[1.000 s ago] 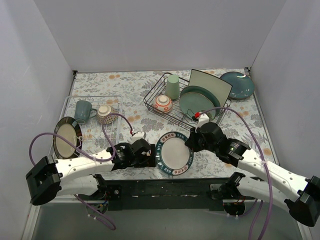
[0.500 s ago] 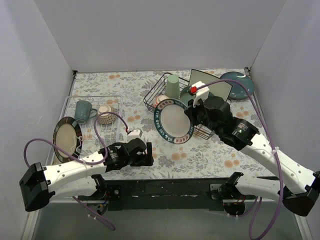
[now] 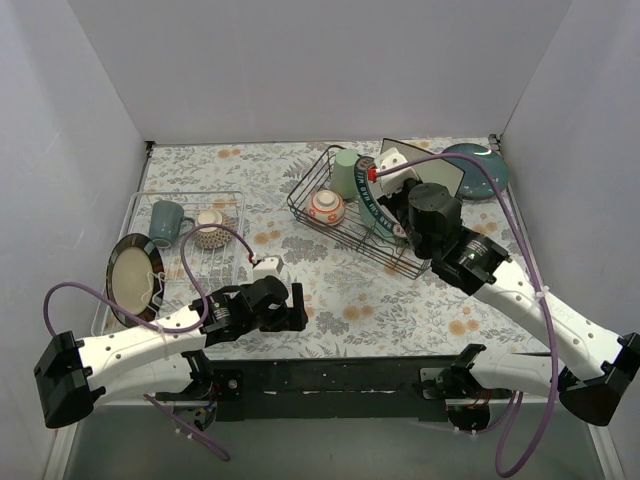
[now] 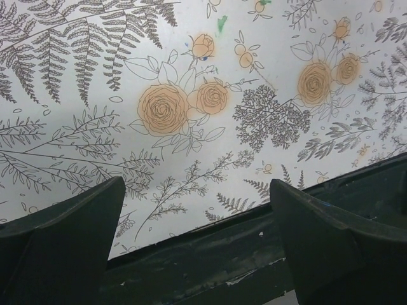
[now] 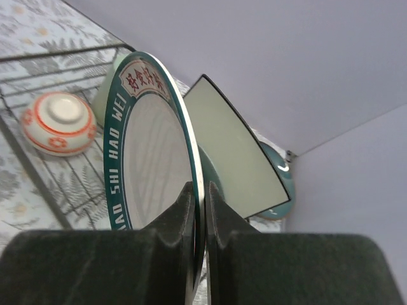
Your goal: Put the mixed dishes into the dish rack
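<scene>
My right gripper (image 3: 390, 205) (image 5: 198, 190) is shut on the rim of a round white plate with a green lettered border (image 3: 374, 203) (image 5: 152, 159). It holds the plate on edge over the black wire dish rack (image 3: 310, 185). In the rack are a pale green cup (image 3: 346, 172), a red-orange patterned bowl (image 3: 326, 207) (image 5: 60, 121) and the upright white square plate (image 3: 440, 170) (image 5: 235, 159), partly hidden by the arm. My left gripper (image 3: 295, 307) (image 4: 197, 184) is open and empty above the floral cloth near the front edge.
A teal plate (image 3: 482, 168) (image 5: 283, 184) lies behind the rack at the back right. At the left, a pale wire tray (image 3: 235, 200) holds a grey-green mug (image 3: 165, 220) and a small bowl (image 3: 208, 228). A dark-rimmed plate (image 3: 130, 275) leans at its front. A dark bar (image 4: 222, 254) edges the table.
My right gripper has lifted the green-bordered plate off the cloth, carried it back over the rack and turned it on edge. My left arm has drawn back slightly to the left, still open.
</scene>
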You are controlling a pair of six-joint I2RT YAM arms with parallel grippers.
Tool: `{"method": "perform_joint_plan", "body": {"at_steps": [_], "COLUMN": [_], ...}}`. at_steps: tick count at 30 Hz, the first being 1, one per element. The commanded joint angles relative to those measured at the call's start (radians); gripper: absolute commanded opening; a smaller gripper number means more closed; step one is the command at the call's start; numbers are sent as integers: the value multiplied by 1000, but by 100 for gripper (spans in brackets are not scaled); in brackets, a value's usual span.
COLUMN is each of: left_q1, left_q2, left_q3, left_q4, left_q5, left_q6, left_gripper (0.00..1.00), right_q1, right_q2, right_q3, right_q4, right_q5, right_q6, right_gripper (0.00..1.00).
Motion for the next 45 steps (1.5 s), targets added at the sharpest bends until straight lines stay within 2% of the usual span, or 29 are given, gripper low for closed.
{"method": "perform_joint_plan", "body": {"at_steps": [1, 8, 15, 30, 40, 45], "left_q1": [-1, -1, -1, -1, -1, -1], "left_q2": [-45, -48, -48, -53, -58, -58], "left_q3": [-11, -20, -26, -28, -32, -32], "left_q4": [25, 36, 39, 40, 44, 45], "left_q5": [-4, 4, 6, 6, 7, 10], "left_q6": [12, 8, 6, 6, 5, 5], "left_gripper": [98, 98, 98, 98, 98, 98], "right_q1": [4, 4, 4, 4, 4, 5], "right_q2": [-39, -84, -72, -22, 95, 178], "right_q3": [-78, -207, -266, -324, -330, -278], "right_q4": [211, 240, 285, 271, 286, 274], "right_q5": [107, 38, 67, -13, 27, 73], "right_q6": [-254, -364, -448, -451, -433, -425], "right_gripper": [1, 1, 1, 1, 1, 1]}}
